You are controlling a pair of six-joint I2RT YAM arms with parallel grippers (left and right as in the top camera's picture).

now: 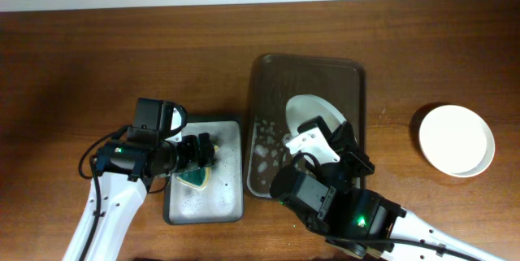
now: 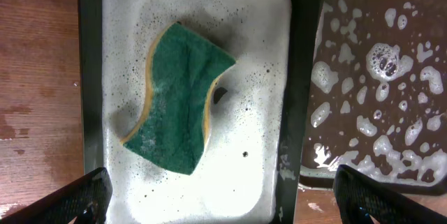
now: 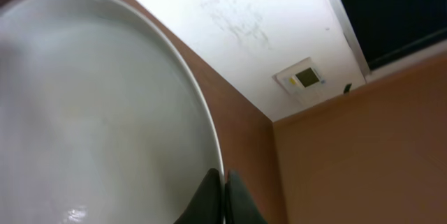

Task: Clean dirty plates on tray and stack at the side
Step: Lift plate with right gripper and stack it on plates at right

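The left end effector [image 2: 222, 197] is open wide, with its two dark fingers far apart, and it holds nothing. It hangs over a sponge [image 2: 183, 98] and does not touch it. The sponge has a wavy shape, with a rough green top and a soft yellow layer under it. It lies flat in a small grey tray [image 2: 272, 15] that is wet, soapy white and dotted with tiny dark specks. The right end effector [image 3: 223, 197] is closed tight on the rim of a plate [image 3: 91, 112], pinching the thin edge between its two dark fingers. This plate is round, shallow, smooth and a bit shiny, and the part that shows looks white. It is held up on a slant over the brown tray [image 1: 309, 74], not lying flat. The brown tray is big and dark, with round corners and a raised rim, and white foam [image 2: 387, 60] sits on its wet floor in little blobs. A second plate [image 1: 457, 139], round and plain white, lies flat on the wooden tabletop [image 1: 81, 66] well to the right of the brown tray.
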